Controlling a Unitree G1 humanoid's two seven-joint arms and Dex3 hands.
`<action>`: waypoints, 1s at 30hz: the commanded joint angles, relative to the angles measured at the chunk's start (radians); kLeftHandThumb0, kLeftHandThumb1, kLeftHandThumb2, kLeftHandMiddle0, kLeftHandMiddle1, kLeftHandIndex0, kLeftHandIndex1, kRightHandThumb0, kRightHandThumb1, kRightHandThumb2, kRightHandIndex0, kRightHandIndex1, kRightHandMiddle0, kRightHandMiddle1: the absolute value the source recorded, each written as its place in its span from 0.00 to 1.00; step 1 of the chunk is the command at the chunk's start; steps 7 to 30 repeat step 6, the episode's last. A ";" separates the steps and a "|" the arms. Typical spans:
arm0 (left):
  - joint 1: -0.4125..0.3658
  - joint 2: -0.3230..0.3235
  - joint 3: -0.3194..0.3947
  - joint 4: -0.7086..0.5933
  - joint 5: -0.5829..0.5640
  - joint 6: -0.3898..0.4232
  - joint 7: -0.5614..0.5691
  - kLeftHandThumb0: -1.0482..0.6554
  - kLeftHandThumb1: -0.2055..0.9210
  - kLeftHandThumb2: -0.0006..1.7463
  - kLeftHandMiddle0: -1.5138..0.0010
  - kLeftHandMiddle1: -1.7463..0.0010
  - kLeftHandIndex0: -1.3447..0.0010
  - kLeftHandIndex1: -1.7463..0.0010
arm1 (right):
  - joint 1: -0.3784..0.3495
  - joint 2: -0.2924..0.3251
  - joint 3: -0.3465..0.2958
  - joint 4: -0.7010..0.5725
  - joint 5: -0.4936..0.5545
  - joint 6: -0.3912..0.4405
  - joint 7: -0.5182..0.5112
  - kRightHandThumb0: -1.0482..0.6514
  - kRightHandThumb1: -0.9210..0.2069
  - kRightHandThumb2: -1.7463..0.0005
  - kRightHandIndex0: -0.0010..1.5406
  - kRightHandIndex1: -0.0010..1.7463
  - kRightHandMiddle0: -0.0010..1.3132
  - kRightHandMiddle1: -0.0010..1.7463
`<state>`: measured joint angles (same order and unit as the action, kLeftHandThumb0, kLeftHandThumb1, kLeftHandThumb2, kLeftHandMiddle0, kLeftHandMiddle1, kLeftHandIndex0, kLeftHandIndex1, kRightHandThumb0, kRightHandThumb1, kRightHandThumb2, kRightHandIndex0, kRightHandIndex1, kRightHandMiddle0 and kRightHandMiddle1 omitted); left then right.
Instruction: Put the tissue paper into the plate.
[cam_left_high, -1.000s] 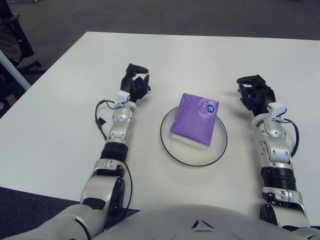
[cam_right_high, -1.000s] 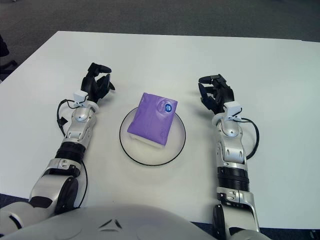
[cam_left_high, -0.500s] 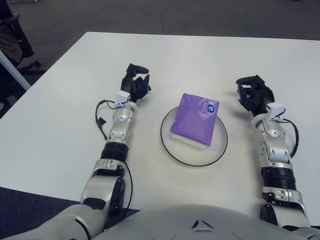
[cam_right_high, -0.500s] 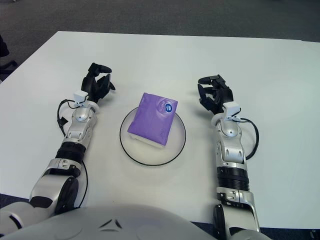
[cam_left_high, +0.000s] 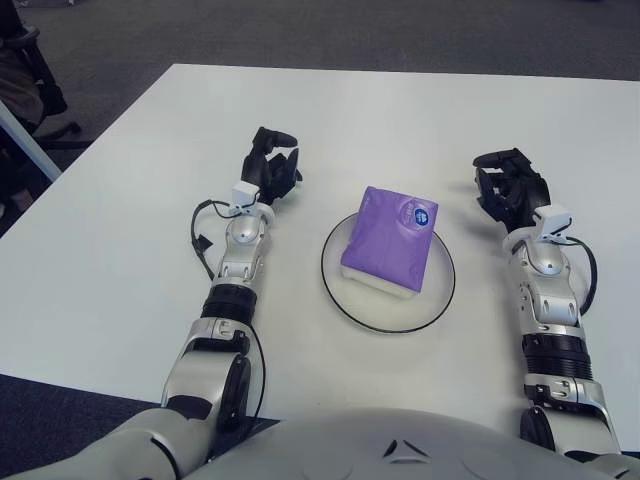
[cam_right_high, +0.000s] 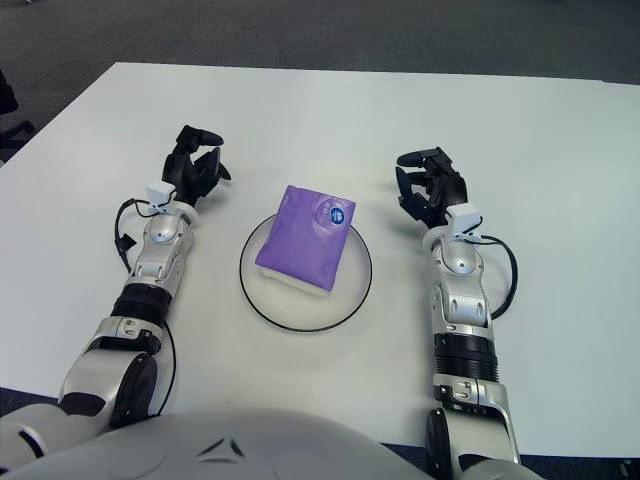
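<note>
A purple tissue pack (cam_left_high: 390, 238) with a blue round sticker lies inside the white, black-rimmed plate (cam_left_high: 375, 310) at the table's middle. My left hand (cam_left_high: 270, 170) shows left of the plate, apart from it, its black fingers relaxed and holding nothing. My right hand (cam_left_high: 508, 188) shows right of the plate, also apart, fingers loosely spread and empty. Neither hand touches the pack or the plate.
The white table (cam_left_high: 400, 110) stretches well beyond the plate on all sides. Dark carpet lies past its far edge. An office chair (cam_left_high: 25, 70) stands off the table's left corner.
</note>
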<state>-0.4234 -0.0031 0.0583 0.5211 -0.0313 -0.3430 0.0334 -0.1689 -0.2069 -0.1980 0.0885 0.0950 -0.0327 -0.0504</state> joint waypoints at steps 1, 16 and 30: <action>0.122 -0.028 0.001 0.067 -0.009 -0.011 -0.005 0.41 0.97 0.27 0.48 0.02 0.77 0.05 | 0.096 0.085 -0.002 0.057 0.015 -0.015 -0.020 0.61 0.13 0.67 0.32 0.91 0.27 0.79; 0.122 -0.028 0.002 0.067 -0.009 -0.012 -0.007 0.41 0.98 0.27 0.48 0.02 0.77 0.05 | 0.094 0.088 -0.003 0.061 0.018 -0.022 -0.037 0.61 0.14 0.67 0.32 0.91 0.27 0.79; 0.122 -0.028 0.002 0.067 -0.009 -0.012 -0.007 0.41 0.98 0.27 0.48 0.02 0.77 0.05 | 0.094 0.088 -0.003 0.061 0.018 -0.022 -0.037 0.61 0.14 0.67 0.32 0.91 0.27 0.79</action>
